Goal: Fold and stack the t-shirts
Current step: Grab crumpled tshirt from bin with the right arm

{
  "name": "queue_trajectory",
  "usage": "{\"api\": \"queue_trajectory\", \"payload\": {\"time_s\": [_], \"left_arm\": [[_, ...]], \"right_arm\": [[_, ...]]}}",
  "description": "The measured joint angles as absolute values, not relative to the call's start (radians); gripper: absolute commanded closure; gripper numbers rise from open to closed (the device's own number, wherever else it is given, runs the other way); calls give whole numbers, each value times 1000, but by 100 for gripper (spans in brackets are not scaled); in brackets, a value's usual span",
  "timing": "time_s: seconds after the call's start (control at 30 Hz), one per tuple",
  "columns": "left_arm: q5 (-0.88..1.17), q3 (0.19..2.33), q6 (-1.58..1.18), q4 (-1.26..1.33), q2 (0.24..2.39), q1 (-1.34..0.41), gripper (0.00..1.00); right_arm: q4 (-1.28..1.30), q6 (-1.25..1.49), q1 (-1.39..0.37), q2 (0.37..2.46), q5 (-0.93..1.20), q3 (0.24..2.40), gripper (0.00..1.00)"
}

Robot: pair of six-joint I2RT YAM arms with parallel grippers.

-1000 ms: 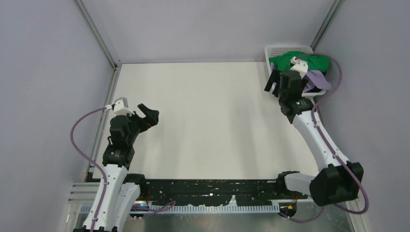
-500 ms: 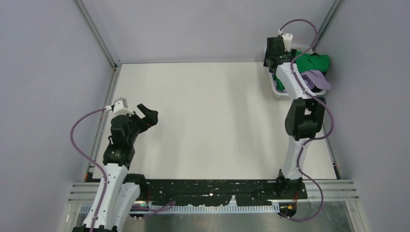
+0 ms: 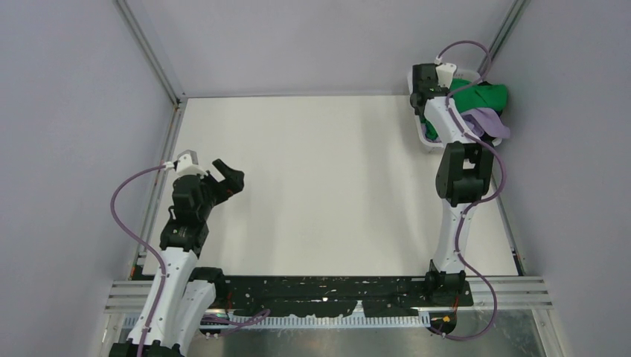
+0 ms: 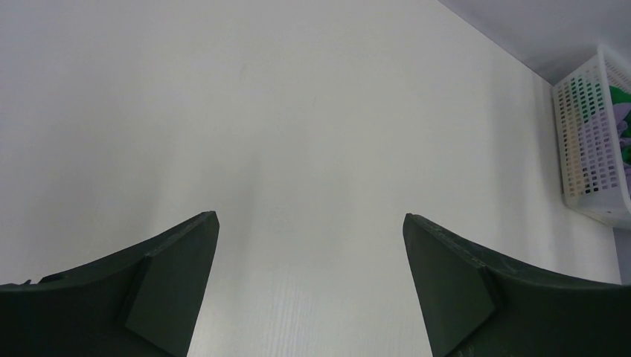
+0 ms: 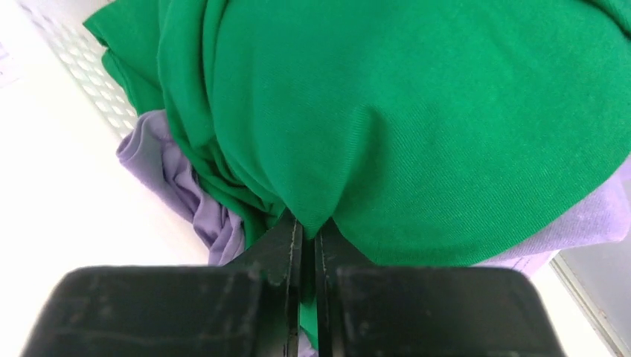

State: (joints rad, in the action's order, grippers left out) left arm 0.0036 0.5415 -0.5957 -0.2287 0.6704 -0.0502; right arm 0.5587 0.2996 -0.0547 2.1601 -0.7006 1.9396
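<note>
Grip: right hand (image 5: pixel 306 230) is clenched on a small pinch of green shirt (image 5: pixel 417 111); in the wrist view the cloth is nipped between the two closed fingers. Green shirt sits on top of the heap in the basket (image 3: pixel 428 146), upper right of the top view, with lavender shirt (image 5: pixel 171 175) under and beside it. Both are bunched, so no long axis can be read yet.

Key relation: the shirt lies directly ahead of and against the right hand, over the basket. Open worktop (image 3: pixel 320 186) lies to the left and toward the bottom of the top view. Judgement: the lift has to go up over the basket rim first, then left and down-frame.

Left hand (image 3: pixel 227 177) is released, fingers spread wide, hovering above the worktop at left of frame and well apart from the basket. Right arm is by far the nearer, stretched long to the far corner.

Surface: white, smooth, flat; cloth should slide on it easily.

Room: grey walls on three sides. The basket is tucked into the upper right corner near the right wall, so there is no room to pull rightward. Risk: lavender shirt may drag out along with the green.
</note>
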Motion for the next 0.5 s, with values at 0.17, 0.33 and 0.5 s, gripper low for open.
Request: {"api": "queue_trajectory", "payload": {"time_s": [0.17, 0.33, 0.5], "left_arm": [[12, 542, -596, -229, 664, -50, 1], [15, 542, -598, -228, 650, -50, 1], [34, 542, -599, -229, 659, -50, 1]], "right_arm": [[535, 300, -43, 2151, -674, 1940, 95], [516, 270, -44, 2057, -591, 1940, 95], [470, 239, -41, 1890, -506, 1955, 95]]}}
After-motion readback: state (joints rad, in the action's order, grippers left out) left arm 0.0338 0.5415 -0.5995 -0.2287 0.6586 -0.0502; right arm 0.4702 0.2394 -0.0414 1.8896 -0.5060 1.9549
